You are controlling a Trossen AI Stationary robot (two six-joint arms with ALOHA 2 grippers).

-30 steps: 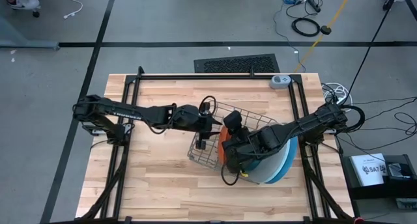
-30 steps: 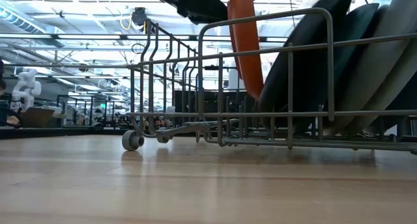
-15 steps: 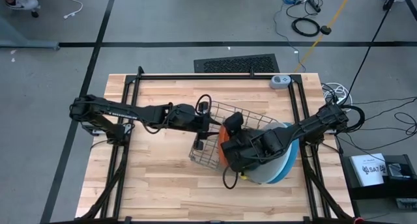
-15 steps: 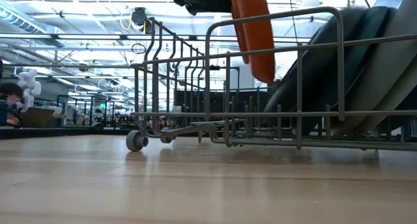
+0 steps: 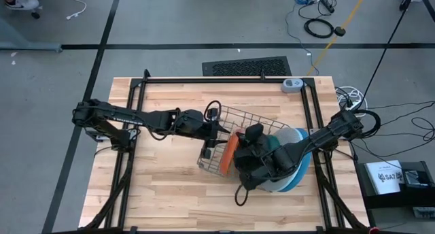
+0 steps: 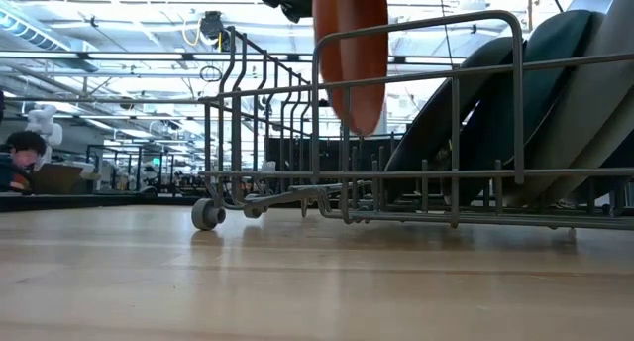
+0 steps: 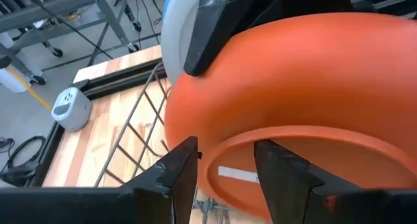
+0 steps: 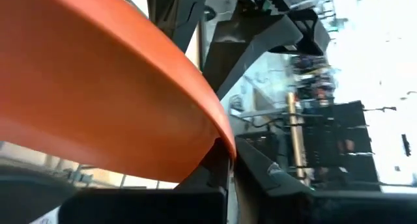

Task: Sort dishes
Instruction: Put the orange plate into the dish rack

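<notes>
Inspector: Which step was in hand?

Operator: My right gripper was clamped on the small round orange plate, hanging edge-down over the grey wire dish rack. My left gripper, jaws apart, waited beside the plate. Next, I judged: lower it squarely between tines

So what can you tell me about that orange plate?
The orange plate is small, round and smooth, with a raised foot ring underneath; it looks like matte plastic or glazed ceramic. The right gripper is shut on its rim, holding it on edge, tilted, above the wire dish rack, clear of the rack's floor. The left gripper waits beside it.
</notes>
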